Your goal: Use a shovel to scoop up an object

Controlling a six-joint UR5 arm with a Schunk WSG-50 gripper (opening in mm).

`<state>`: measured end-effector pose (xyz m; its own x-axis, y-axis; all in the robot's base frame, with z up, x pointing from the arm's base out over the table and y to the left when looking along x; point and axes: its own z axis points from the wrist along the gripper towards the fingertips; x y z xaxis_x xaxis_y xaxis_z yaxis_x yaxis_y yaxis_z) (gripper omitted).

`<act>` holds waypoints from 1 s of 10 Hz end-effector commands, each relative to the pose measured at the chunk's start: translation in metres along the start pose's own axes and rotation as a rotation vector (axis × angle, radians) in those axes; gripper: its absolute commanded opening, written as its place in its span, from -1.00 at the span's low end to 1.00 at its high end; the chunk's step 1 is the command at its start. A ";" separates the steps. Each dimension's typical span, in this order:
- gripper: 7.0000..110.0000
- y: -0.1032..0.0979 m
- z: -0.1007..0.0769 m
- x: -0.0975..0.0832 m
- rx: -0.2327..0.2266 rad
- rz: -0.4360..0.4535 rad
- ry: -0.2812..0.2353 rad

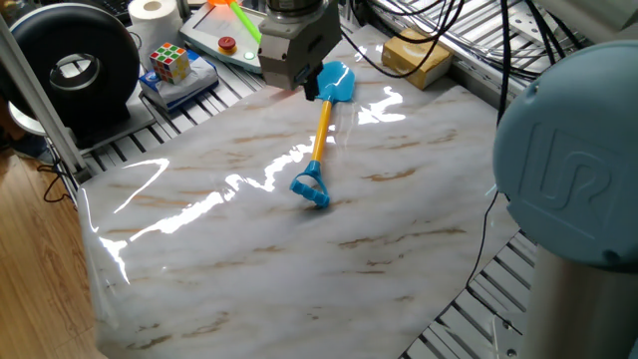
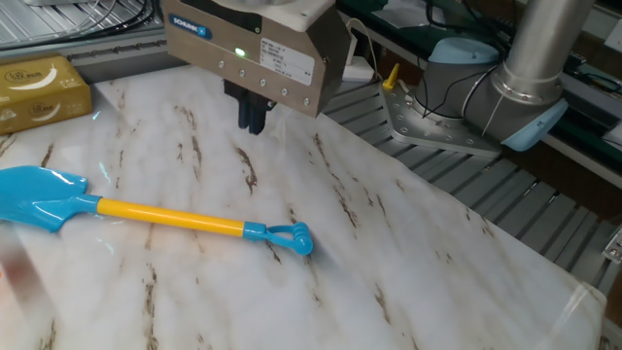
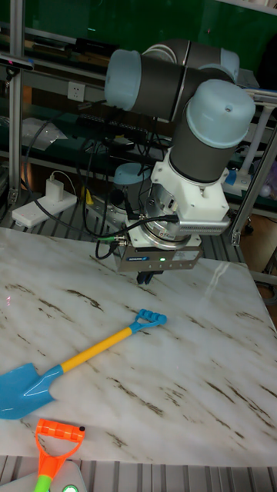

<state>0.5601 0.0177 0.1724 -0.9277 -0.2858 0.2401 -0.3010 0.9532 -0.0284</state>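
- The two-finger gripper hangs above the marble-patterned tabletop; its dark fingers sit pressed together, with no gap visible between them, and they hold nothing.
- Just off to one side of the fingers lies the small plastic toy shovel, flat on the tabletop and untouched.
- Its long axis runs from the light-blue blade, along the orange-yellow shaft, to the blue D-shaped loop end.
- Judged from the other fixed view, the fingers stand over bare tabletop beside the shaft, nearer the loop end than the blade.
- The tan-yellow rectangular block rests at the tabletop's edge, beyond the blade and well apart from the gripper.
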 end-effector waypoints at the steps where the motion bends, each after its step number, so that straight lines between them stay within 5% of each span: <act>1: -1.00 -0.004 -0.001 0.011 0.014 -0.023 0.044; 5: -1.00 -0.014 -0.002 0.019 0.053 -0.008 0.073; 10: -1.00 0.001 -0.001 0.003 -0.007 0.041 0.009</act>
<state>0.5535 0.0106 0.1749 -0.9260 -0.2613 0.2724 -0.2857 0.9569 -0.0531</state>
